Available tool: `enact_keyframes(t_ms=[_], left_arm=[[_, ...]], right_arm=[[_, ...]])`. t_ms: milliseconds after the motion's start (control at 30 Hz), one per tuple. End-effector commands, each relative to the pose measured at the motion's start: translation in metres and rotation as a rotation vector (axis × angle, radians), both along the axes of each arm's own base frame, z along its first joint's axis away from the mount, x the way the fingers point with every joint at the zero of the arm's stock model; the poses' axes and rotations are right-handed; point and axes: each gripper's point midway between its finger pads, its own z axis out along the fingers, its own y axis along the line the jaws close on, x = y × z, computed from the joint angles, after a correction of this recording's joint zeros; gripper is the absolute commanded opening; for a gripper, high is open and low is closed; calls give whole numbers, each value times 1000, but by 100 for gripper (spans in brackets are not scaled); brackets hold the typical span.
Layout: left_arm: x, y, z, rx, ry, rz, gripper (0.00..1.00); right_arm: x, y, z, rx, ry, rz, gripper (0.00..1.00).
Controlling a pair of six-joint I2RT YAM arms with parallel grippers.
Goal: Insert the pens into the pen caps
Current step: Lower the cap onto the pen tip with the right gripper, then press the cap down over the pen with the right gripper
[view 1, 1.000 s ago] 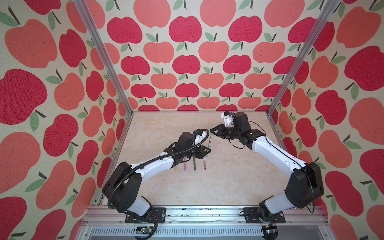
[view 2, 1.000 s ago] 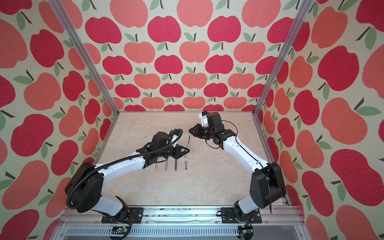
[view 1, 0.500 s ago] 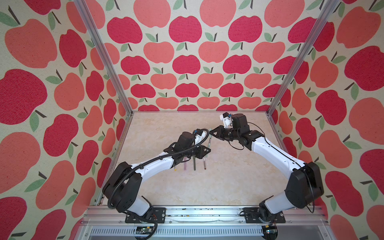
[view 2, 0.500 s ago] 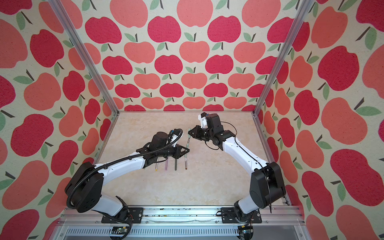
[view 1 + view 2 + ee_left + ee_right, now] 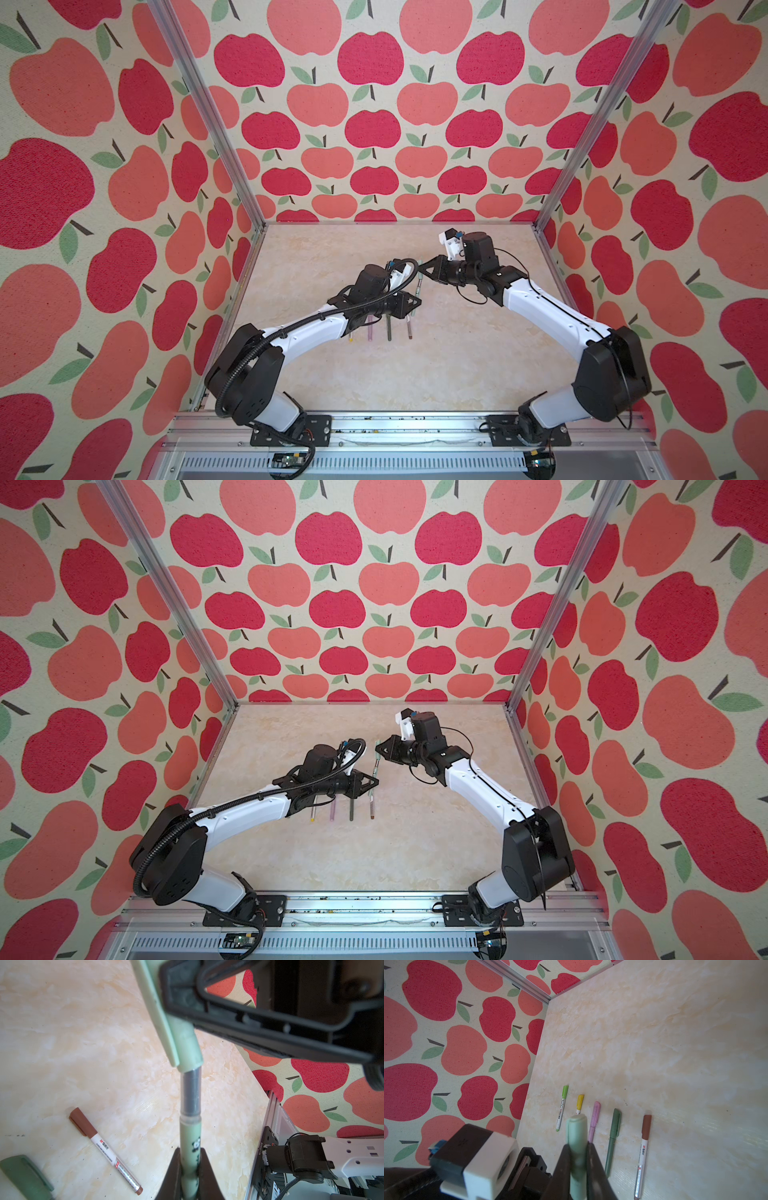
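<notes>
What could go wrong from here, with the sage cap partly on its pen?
1. The cap sits at an angle to the pen; pushing on could jam it or twist the pen in the left fingers.
2. A grey section of the pen shows past the cap's rim, so it is not seated; letting go now may leave it loose.

pens (image 5: 389,332) under left arm (image 5: 316,328), open tabletop (image 5: 457,357) rightward

Left arm (image 5: 307,328), right arm (image 5: 548,311): white shells, black joints; black corrugated conduit (image 5: 254,349) on left; left gripper (image 5: 417,302), right gripper (image 5: 422,271): black, triangular frames.
</notes>
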Motion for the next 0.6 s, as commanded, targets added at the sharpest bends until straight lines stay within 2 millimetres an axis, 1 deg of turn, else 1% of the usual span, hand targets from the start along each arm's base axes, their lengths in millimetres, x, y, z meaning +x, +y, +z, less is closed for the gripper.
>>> enact_keyframes(t_ms=[0, 267, 433, 567], left_arm=[[11, 1, 28, -65, -82, 37, 2], [18, -3, 49, -129, -148, 55, 2], [21, -4, 63, -175, -191, 66, 2], [23, -4, 74, -200, -226, 71, 2]], right_arm=[[-17, 7, 1, 19, -5, 29, 0], [-29, 17, 1, 39, -65, 44, 0], [-33, 20, 5, 78, -107, 54, 0], [-35, 22, 5, 85, -109, 73, 0]])
